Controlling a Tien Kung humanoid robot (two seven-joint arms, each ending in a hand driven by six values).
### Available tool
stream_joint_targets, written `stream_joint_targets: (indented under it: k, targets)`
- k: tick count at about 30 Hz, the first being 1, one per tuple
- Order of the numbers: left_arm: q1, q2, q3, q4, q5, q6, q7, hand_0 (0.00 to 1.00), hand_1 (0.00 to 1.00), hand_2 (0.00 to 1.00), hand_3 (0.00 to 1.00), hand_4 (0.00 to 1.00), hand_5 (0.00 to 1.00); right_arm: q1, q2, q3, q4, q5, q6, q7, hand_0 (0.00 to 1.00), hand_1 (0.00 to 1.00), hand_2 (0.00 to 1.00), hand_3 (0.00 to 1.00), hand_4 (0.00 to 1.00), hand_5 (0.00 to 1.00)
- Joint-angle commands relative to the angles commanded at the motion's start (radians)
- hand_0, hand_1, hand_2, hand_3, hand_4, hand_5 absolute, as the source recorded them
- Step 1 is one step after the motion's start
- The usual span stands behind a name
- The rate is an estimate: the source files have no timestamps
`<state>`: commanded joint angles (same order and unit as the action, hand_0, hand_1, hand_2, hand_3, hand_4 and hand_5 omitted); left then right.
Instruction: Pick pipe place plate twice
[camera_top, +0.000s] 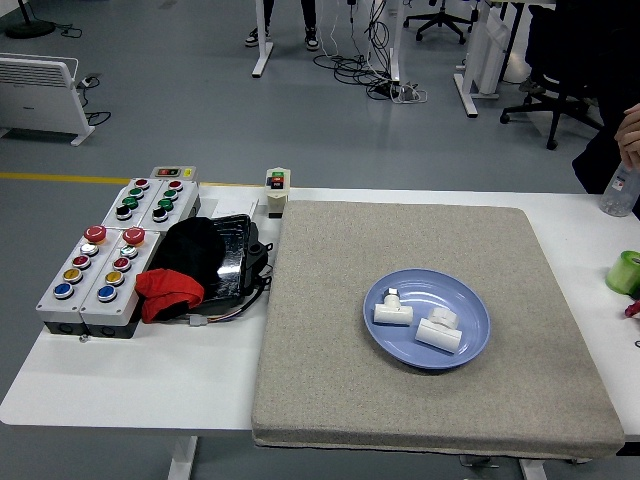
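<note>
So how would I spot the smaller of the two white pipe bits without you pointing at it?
Find the grey mat covering the table's right half, then the blue plate on it. Two white pipe fittings lie inside; yours is the left fitting, a small T-shape with a stub pointing up, while the right fitting is chunkier and lies slanted.

White table: grey mat at centre; left of the mat, button boxes and black-and-red bundle; right, green roll.

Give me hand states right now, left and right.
Left hand: not in view.
Right hand: not in view. Both white pipe fittings lie on the blue plate.
</note>
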<state>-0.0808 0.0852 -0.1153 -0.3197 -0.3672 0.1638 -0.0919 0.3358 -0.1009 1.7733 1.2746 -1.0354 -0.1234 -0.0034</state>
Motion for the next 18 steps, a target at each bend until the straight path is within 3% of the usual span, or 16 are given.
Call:
stream_joint_targets:
  k: [1,9,18]
  targets:
    - [0.000,0.000,0.002,0.000,-0.001,0.000,0.000,0.698,0.686,0.716,0.665,0.347,0.998,-0.014,0.003,0.009,0.001,0.039,0.002,-0.001,0.846,0.797,0.889,0.862,0.614,0.546]
    - [-0.002,-0.002,0.009,0.002,-0.003,-0.002,0.001,0.699,0.687,0.716,0.665,0.348,0.998,-0.090,0.020,0.050,0.006,0.374,0.008,-0.013,0.845,0.797,0.883,0.853,0.608,0.573]
    - [-0.005,-0.001,0.003,0.002,0.001,-0.001,-0.001,0.699,0.688,0.715,0.667,0.348,0.998,-0.100,0.017,0.058,0.008,0.413,-0.001,-0.013,0.845,0.796,0.880,0.848,0.604,0.582]
